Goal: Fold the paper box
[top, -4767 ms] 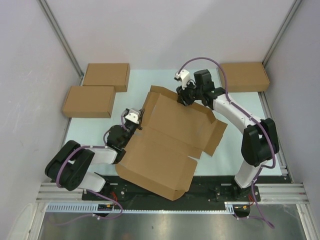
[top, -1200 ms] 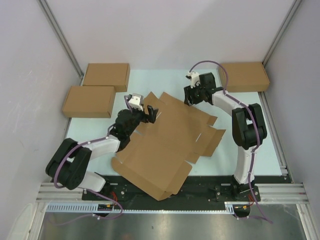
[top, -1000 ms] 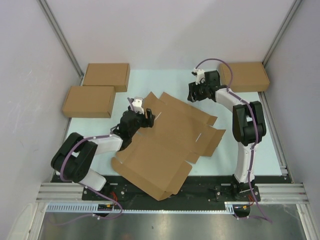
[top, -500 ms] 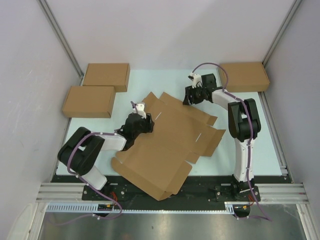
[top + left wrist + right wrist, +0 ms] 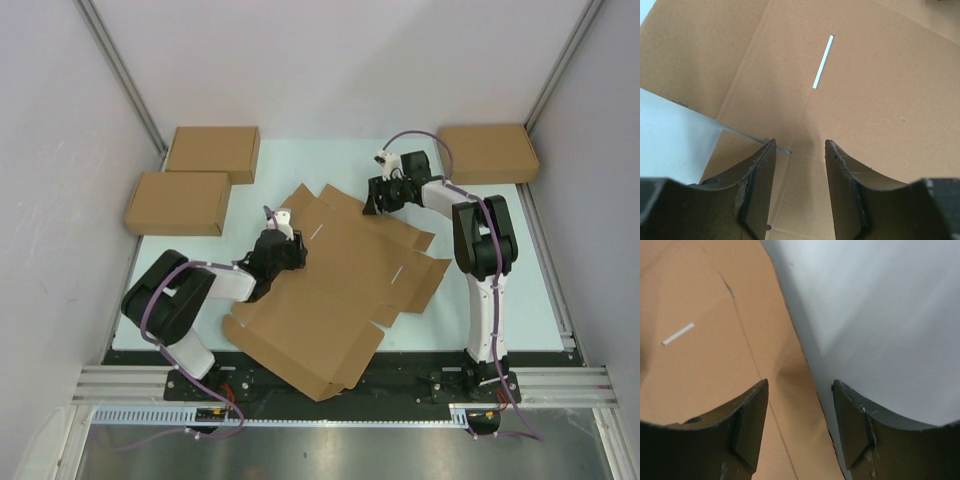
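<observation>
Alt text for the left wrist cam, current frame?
The left gripper's two dark fingers stand apart with nothing between them, over the flat brown paper box. Crease lines cross the cardboard, a narrow slot lies ahead, and pale table shows at left.

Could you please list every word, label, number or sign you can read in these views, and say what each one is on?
No readable text in any view.
The paper box is plain brown cardboard; the pale stripe on it is a cut slot, not a mark.
The three smaller boxes are plain as well.
</observation>
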